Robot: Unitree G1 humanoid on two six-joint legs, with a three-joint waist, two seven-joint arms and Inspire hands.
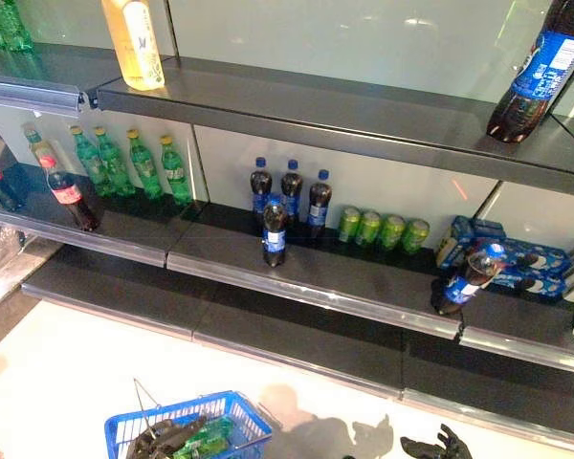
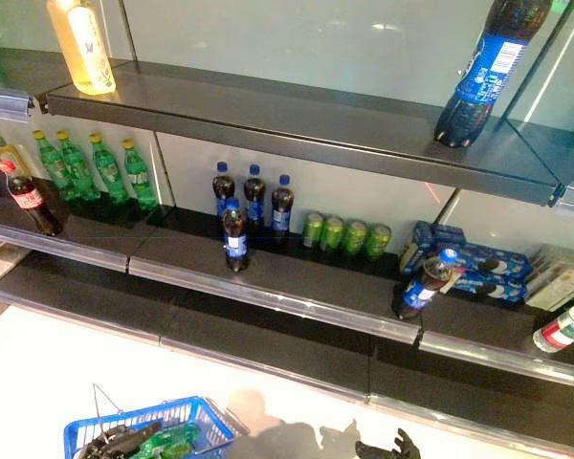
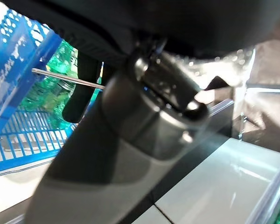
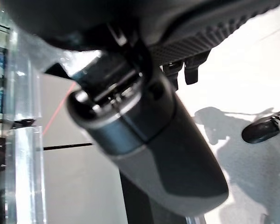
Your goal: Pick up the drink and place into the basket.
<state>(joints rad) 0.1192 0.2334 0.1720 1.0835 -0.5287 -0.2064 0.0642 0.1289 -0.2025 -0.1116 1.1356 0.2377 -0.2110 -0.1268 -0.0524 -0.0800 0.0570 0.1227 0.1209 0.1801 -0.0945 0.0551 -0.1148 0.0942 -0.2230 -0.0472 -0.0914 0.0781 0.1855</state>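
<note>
A blue plastic basket [image 1: 241,423] with a wire handle [image 1: 142,394] stands on the pale floor at the lower left. Inside it lies a green drink bottle [image 1: 209,441], seen again through the mesh in the left wrist view [image 3: 49,81]. My left hand [image 1: 161,436] reaches into the basket beside the bottle. Its fingers [image 3: 81,93] look straight and its thumb stands clear of the bottle. My right hand [image 1: 442,446] hangs low at the bottom edge, fingers relaxed and holding nothing.
Dark shelves hold several cola bottles [image 1: 275,232], green bottles [image 1: 144,163], green cans [image 1: 383,230] and blue biscuit boxes [image 1: 502,253]. One cola bottle [image 1: 464,280] stands at the shelf's front right. A large cola bottle [image 1: 540,72] and a yellow bottle [image 1: 134,43] stand on the top shelf.
</note>
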